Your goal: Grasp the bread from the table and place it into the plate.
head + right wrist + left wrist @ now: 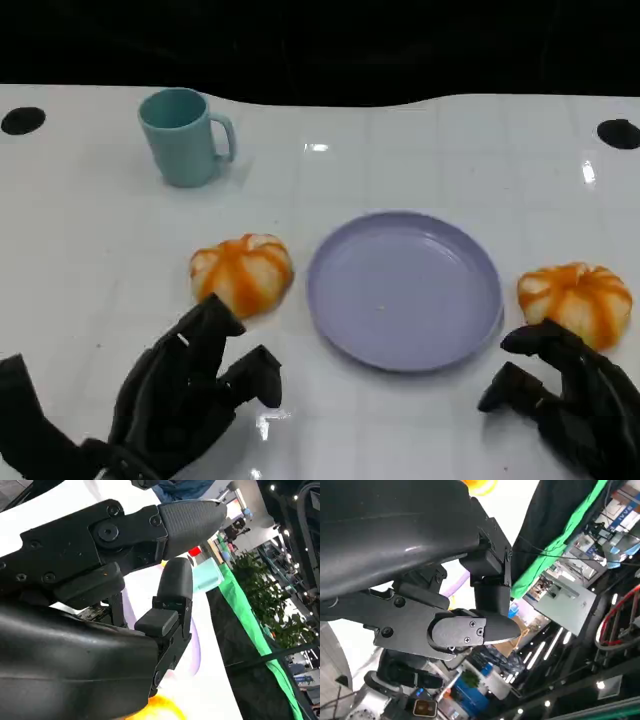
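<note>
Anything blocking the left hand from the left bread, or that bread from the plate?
Nothing visible. In the head view the left hand sits just in front of the left bread, nearly closed, with bare table between them. The purple plate lies right beside that bread, empty. The teal mug stands well behind, off the path.

head: looks down over white table (420, 420) | wrists: close behind own hands | shared: lilac plate (405, 290)

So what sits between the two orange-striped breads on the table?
In the head view, the purple plate lies between the left bread and the right bread, with a strip of bare white table on either side of it. The plate holds nothing.
</note>
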{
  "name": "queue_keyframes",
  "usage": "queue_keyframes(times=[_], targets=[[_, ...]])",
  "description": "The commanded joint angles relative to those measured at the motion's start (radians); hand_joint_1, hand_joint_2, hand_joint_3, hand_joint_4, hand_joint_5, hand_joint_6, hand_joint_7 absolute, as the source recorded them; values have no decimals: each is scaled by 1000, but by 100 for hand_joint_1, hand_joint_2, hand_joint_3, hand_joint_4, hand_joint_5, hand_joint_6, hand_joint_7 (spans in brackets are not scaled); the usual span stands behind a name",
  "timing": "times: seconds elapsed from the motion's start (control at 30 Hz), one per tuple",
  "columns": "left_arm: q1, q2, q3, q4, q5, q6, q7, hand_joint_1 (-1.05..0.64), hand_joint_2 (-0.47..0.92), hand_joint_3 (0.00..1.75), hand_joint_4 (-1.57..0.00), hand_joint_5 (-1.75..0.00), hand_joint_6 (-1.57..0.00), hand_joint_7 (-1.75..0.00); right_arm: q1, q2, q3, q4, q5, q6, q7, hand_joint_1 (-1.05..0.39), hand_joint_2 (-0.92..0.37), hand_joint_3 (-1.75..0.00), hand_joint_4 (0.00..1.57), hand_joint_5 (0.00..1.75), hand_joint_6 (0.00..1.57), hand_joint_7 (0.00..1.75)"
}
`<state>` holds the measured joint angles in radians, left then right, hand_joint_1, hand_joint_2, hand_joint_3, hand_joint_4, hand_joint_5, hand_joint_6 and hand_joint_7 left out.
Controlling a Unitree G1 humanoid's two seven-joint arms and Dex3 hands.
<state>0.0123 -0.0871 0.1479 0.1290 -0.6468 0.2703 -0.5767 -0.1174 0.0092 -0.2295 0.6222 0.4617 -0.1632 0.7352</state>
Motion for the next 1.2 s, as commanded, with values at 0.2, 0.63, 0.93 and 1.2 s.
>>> queue_keyframes(times=[0.2, 0.63, 0.93, 1.2], targets=[[-19, 30, -65, -58, 271, -265, 93, -57, 92, 24, -56, -117, -59, -48, 14, -13, 5, -14, -18, -7, -14, -52, -92, -20, 69, 146, 66, 108], [-113, 231, -192, -62, 909, -552, 392, -53, 92, 7, -16, -55, -39, -2, 3, -9, 6, -2, -40, -33, -37, -53, -92, -23, 69, 151, 62, 117], [-169, 357, -272, -115, 1282, -515, 566, -55, 88, 0, -15, -30, -34, 0, 3, -5, 2, -17, -27, 11, -49, -57, -92, -18, 68, 153, 64, 117], [-240, 449, -381, -178, 1510, -354, 428, -46, 83, 0, 0, -7, -16, -1, 19, 0, 1, -63, -18, 55, -63, -54, -92, -16, 65, 155, 65, 118]])
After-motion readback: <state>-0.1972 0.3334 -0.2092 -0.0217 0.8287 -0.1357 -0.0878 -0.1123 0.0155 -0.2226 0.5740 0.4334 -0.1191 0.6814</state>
